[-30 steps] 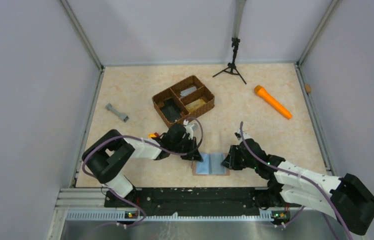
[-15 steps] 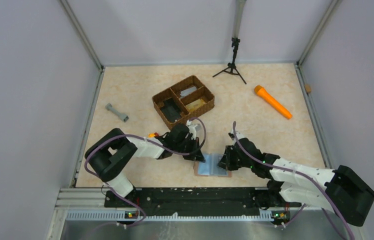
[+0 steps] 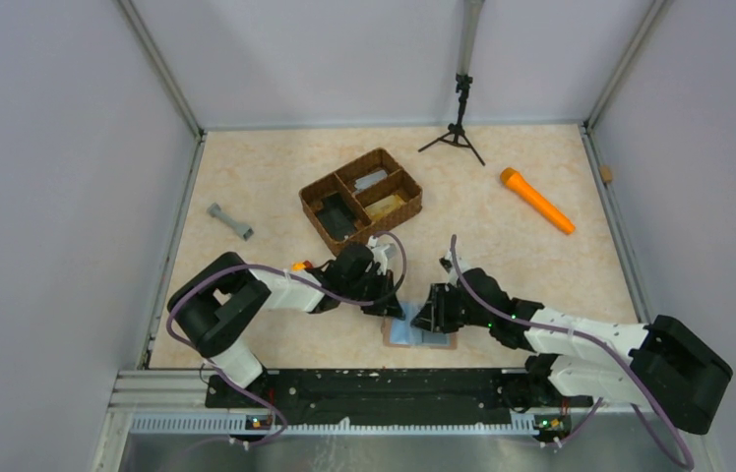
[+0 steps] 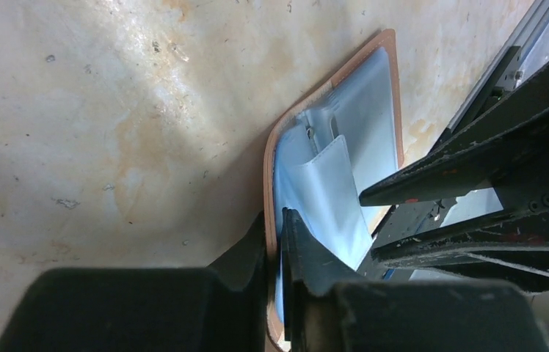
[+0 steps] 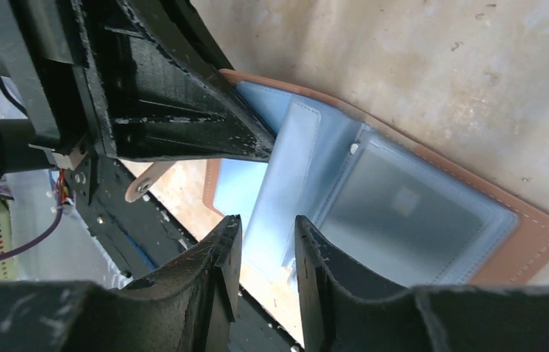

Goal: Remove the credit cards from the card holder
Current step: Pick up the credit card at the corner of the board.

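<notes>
The card holder (image 3: 405, 335) lies open at the near table edge, tan outside and pale blue-grey inside. My left gripper (image 3: 389, 307) is shut on its left cover edge, one finger on each side of the tan edge (image 4: 268, 169); the gripper (image 4: 277, 220) holds that cover raised. My right gripper (image 3: 426, 317) hovers over the open holder with its jaws a finger-width apart (image 5: 266, 224), above the clear sleeves. A greyish card (image 5: 396, 213) sits inside a clear sleeve of the holder (image 5: 521, 227). The left fingers (image 5: 183, 110) are close beside the right ones.
A brown woven three-compartment basket (image 3: 361, 197) stands behind the grippers. An orange torch (image 3: 536, 201) lies at the right, a grey dumbbell-shaped part (image 3: 230, 221) at the left, a small black tripod (image 3: 459, 123) at the back. The black base rail (image 3: 364, 388) runs just in front of the holder.
My right gripper has moved left, from the holder's right edge to over its middle. The left gripper has stayed put on the holder's left edge.
</notes>
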Controlling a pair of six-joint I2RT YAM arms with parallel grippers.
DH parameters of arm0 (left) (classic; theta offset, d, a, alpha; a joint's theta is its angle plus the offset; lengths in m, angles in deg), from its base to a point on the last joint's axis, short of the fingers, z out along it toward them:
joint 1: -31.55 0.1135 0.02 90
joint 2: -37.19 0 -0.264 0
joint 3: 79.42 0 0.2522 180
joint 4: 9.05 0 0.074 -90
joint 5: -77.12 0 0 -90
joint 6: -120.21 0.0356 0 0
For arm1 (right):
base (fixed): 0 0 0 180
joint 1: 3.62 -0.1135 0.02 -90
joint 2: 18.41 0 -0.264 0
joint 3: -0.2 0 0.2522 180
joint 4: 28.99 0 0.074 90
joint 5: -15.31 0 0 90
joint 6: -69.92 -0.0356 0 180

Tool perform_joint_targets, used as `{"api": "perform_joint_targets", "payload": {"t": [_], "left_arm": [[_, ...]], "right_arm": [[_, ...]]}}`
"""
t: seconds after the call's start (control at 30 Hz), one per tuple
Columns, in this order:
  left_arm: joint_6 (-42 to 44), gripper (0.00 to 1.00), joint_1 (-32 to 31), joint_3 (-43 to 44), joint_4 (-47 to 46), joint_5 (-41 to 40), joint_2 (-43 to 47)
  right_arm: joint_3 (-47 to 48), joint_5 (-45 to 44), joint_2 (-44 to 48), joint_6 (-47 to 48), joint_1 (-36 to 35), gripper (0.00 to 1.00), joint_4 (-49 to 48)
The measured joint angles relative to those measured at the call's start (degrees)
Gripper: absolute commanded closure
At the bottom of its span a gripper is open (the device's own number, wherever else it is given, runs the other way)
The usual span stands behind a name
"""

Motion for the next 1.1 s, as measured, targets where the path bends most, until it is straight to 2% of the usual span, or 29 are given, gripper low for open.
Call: {"api": "perform_joint_targets", "payload": {"t": [0.13,0.37,0.47,0.53,0.63,0.87,0.93,1.0,1.03,1.1], "left_arm": [[-0.28,0.74,0.00,0.00,-0.02,-0.11,0.00],[-1.20,0.69,-0.07,-0.57,-0.28,-0.48,0.83],[-1.49,0.59,-0.04,-1.60,-0.59,-0.92,1.90],[-1.79,0.52,-0.04,-2.43,-0.81,-1.29,3.08],[-2.16,0.47,0.00,-3.50,-1.03,-2.05,5.01],[-3.13,0.51,0.94,-5.79,-2.14,-2.10,7.30],[-4.00,0.51,1.38,-6.69,-3.65,-1.11,7.30],[-5.07,0.49,1.90,-7.56,-5.68,0.09,7.28],[-5.79,0.45,2.25,-8.00,-6.91,0.72,7.28],[-6.64,0.39,2.80,-8.68,-8.90,1.92,7.28]], "right_arm": [[0.00,0.85,-0.26,-0.33,-0.07,0.79,-1.57],[-1.38,4.66,-2.71,-3.17,-1.16,0.67,-9.57],[-1.38,5.40,-4.09,-3.30,-1.49,0.65,-10.86],[-1.38,5.64,-4.74,-3.28,-1.49,0.60,-11.19],[-1.38,6.54,-5.92,-3.32,-1.55,0.47,-12.31],[-1.38,8.02,-10.49,-3.08,-3.21,0.40,-14.93],[-1.38,8.37,-11.06,-3.10,-3.34,0.33,-15.91],[-1.38,8.79,-11.19,-3.10,-3.41,0.16,-16.74],[-1.38,8.94,-11.19,-3.19,-3.43,0.11,-17.18],[-1.38,9.51,-11.13,-3.13,-3.54,0.09,-18.53]]}}
